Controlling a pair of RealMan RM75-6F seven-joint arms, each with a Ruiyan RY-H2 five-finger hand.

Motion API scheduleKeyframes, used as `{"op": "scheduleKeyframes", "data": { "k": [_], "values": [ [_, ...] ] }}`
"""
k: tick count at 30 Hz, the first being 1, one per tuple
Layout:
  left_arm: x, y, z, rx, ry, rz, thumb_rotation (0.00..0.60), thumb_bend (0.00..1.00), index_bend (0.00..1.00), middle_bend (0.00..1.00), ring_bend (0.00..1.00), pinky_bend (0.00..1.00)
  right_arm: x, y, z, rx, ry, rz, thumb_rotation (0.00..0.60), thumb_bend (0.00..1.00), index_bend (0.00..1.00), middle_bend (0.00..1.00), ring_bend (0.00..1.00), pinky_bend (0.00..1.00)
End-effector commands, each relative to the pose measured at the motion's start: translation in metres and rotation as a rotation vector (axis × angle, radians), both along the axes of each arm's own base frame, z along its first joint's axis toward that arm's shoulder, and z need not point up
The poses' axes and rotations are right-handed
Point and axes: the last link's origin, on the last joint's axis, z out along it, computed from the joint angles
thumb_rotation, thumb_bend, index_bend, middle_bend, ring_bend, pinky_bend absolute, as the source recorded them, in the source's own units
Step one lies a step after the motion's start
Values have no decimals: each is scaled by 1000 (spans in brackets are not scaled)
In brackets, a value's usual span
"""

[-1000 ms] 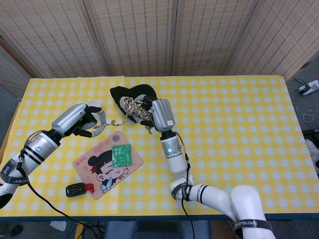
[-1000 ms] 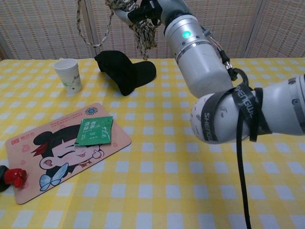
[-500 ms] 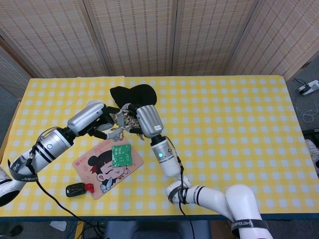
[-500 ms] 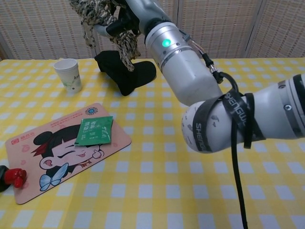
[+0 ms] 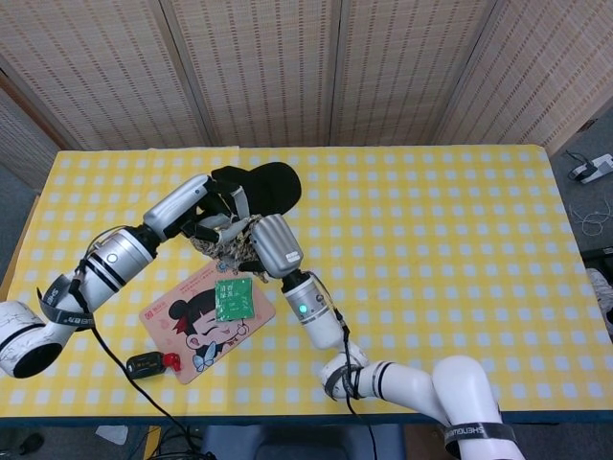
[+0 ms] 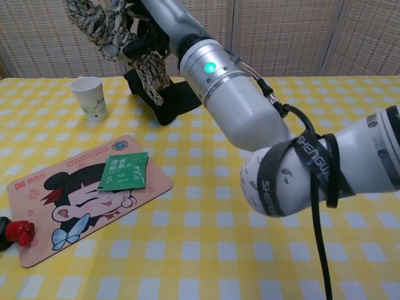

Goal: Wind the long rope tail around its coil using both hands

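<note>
The rope coil [image 5: 228, 251] [image 6: 100, 25], a beige and dark braided bundle, is lifted above the table. My right hand [image 5: 267, 245] [image 6: 147, 36] grips it from the right, and a thick end of the bundle [image 6: 150, 76] hangs below that hand. My left hand [image 5: 216, 213] lies right over the far side of the coil, fingers curled on the thin rope tail. The tail itself is mostly hidden between the two hands.
A black cap [image 5: 270, 182] [image 6: 167, 99] lies just behind the hands. In front of them lies a cartoon board [image 5: 196, 316] [image 6: 69, 194] with a green sachet [image 5: 233, 299] [image 6: 124, 172] on it. A paper cup [image 6: 89, 97] stands at the left, and a red and black object [image 5: 148, 363] lies by the front edge.
My right hand has carried the coil leftward and toward the front. My left hand has swung right from the table's left side until it lies over the coil, taking up the stretched tail.
</note>
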Motion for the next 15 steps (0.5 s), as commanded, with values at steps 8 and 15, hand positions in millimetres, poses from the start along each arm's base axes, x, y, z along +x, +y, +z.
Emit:
{"op": "scheduleKeyframes", "data": {
  "k": [8,15],
  "values": [
    [-13,24,-4,39,2,106,587,446,722,1000,1000,1000,0,7,-1,53,-7,94,600,863,877,707,619,764],
    [-29,37,-6,56,19,188,592,446,720,1000,1000,1000,-4,8,1,91,-41,150,600,829,882,712,618,764]
  ]
}}
